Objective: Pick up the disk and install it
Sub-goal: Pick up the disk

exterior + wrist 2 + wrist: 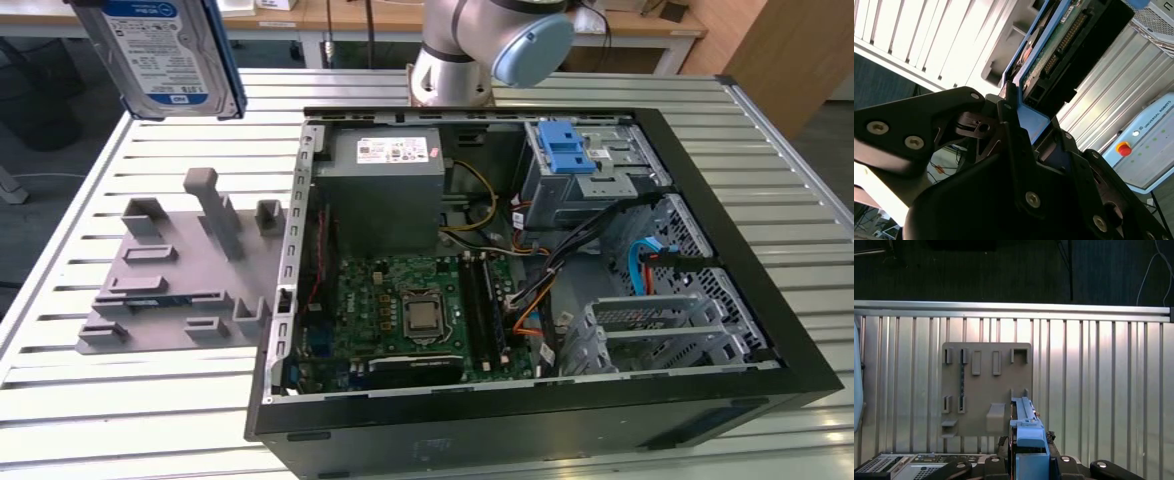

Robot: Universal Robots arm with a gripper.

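The disk [160, 50] hangs upright high above the slatted table at the exterior view's far left, its white-and-blue label facing the camera. In both wrist views my gripper [1034, 127] is shut on it, the black fingers [1010, 120] clamping the blue carrier frame at its end. The disk's [1054, 45] circuit-board side and connector show past the fingers. In the first wrist view the disk [1026, 427] points edge-on down from the gripper [1026, 460], above the edge of the grey holder plate [986, 390].
The open computer case [747, 300] lies on the slatted table [160, 400], with a drive cage and blue latch [567, 150] at its far corner. The grey holder plate [174, 270] with upright slots sits beside the case. The arm's base [461, 60] stands behind.
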